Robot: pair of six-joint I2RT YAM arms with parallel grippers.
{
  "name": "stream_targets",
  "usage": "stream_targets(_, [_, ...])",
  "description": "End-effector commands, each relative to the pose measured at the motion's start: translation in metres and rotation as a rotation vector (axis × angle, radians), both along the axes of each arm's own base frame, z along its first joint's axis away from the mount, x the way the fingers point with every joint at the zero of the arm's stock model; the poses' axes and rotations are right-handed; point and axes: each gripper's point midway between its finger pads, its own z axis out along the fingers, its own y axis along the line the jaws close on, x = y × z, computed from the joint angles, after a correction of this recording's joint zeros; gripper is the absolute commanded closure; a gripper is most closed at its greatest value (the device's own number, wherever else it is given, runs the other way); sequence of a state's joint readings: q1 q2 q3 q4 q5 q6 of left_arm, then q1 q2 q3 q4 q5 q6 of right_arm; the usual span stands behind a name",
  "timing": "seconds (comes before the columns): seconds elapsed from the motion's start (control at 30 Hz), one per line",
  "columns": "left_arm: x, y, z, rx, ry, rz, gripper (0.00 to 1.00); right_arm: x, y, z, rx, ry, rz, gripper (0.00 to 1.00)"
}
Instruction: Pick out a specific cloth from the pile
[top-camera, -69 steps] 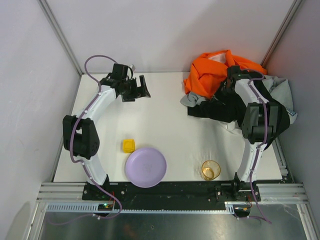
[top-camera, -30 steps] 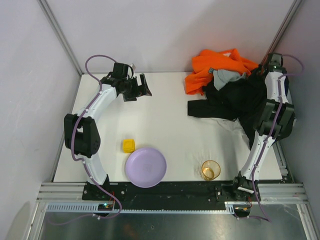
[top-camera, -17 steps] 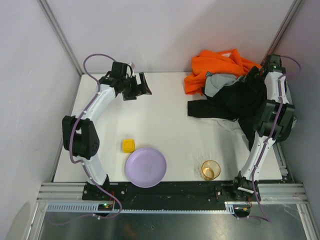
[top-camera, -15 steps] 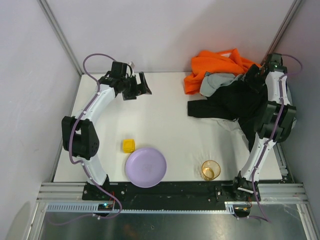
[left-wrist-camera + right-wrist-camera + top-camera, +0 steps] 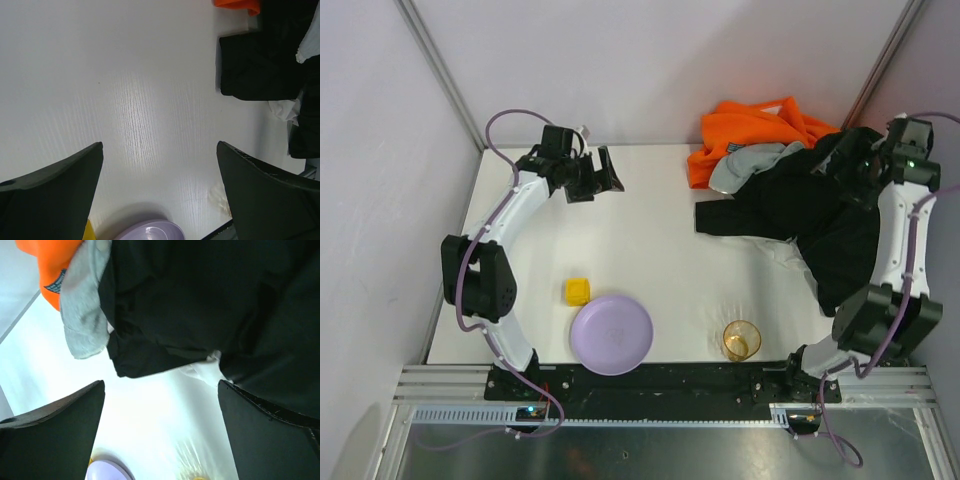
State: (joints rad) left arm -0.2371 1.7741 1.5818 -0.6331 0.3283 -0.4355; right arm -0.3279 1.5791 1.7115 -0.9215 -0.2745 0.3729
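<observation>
The white surface (image 5: 660, 240) carries everything. The pile (image 5: 775, 175) fills its far right corner, heaped against the far edge and spreading along the right edge.

Largest in the pile is the black garment (image 5: 790, 205), draped over the rest and so covering most of what lies beneath. The orange garment (image 5: 755, 125) is bunched at the far edge, and the light grey garment (image 5: 742, 165) is folded between the two.

The cloth (image 5: 283, 109) shows only as a wrinkled white sliver poking out from under the near hem of the black garment, towards the right edge. Most of it seems buried, which is likely why the layers above must be lifted or pushed aside first.

The right claw (image 5: 161, 390) hangs over the right edge above the pile, fingers spread wide with nothing between them. In its own wrist view the cloth lies below and a little ahead of the gap, apart from both fingers.

The left claw (image 5: 160, 150) hovers by the far left corner, also spread and empty. It is well apart from the cloth and probably parked out of the way.

A purple plate (image 5: 611, 334) sits at the near edge. A clear cup (image 5: 741, 340) stands nearer the right corner, and a yellow block (image 5: 577, 291) lies just beside the plate.
</observation>
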Motion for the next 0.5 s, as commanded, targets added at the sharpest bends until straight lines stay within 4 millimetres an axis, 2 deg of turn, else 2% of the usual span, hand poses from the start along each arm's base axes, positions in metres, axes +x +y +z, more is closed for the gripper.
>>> stream_targets(0.0, [-0.005,-0.005,0.025,-0.039,-0.070,-0.048,0.00,-0.046,-0.015,0.009,-0.040,-0.025,-0.103,0.01])
stream_targets(0.2, [-0.006,-0.006,0.022,-0.043,-0.061,-0.052,0.00,-0.110,-0.056,-0.021,-0.035,0.056,-0.313,0.02])
stream_targets(0.3, [-0.006,-0.006,0.020,-0.046,-0.055,-0.053,0.00,-0.133,-0.068,-0.036,-0.077,0.121,-0.394,0.02])
stream_targets(0.47, [-0.008,-0.008,0.020,-0.056,-0.051,-0.058,0.00,-0.165,-0.079,-0.077,-0.047,0.228,-0.504,0.02])
